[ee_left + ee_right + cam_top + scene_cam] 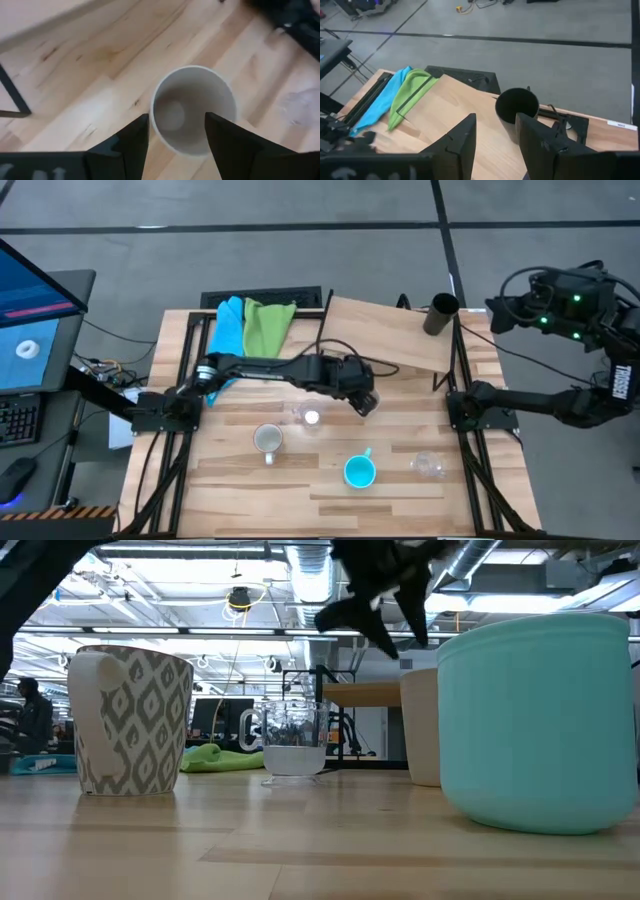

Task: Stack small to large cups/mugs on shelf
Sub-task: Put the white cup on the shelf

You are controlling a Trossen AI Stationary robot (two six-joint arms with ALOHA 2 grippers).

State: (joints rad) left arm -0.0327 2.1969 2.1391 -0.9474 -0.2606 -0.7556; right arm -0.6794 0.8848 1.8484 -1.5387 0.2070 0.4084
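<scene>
A: Picking beige tumbler [192, 109], mid-table just off the shelf [390, 330]; our left gripper [176, 131] hovers above, fingers apart, straddling it.
B: Next we descend, clamp. Right gripper [495, 135] parted, waiting by tall black cup [516, 112].

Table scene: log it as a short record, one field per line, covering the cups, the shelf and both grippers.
shelf: light-wood board, raised at the table's far side
black cup: upright at the shelf's right end
beige tumbler: upright on the table, under the left arm
white mug: patterned, on the table
cyan mug, on the table
clear cups: one mid-table, one toward the right
left gripper: open, poised above the tumbler
right gripper: open, off the table's right edge
</scene>
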